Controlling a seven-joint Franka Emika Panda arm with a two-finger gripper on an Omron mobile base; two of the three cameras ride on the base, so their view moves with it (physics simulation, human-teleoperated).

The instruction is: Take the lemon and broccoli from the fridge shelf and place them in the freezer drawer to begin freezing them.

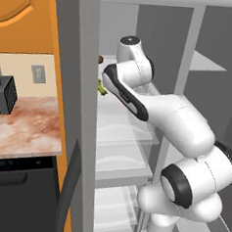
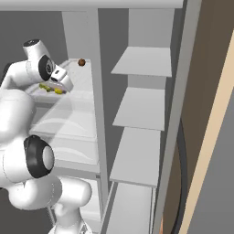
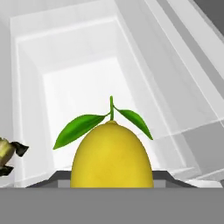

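Your hand [image 3: 112,186] is closed on the lemon [image 3: 111,156], stem pointing straight away over the fridge shelf [image 3: 83,87]; broccoli [image 3: 6,154] sits just beside it.

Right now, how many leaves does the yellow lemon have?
2. In the hand view the lemon sits close between the claw tips; one green leaf sticks out on each side of its stem. More could hide behind it.

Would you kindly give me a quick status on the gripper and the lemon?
Gripper closed around the lemon, at the fridge shelf. Broccoli lies just beside. Small brown item sits further back, clear of the hand.
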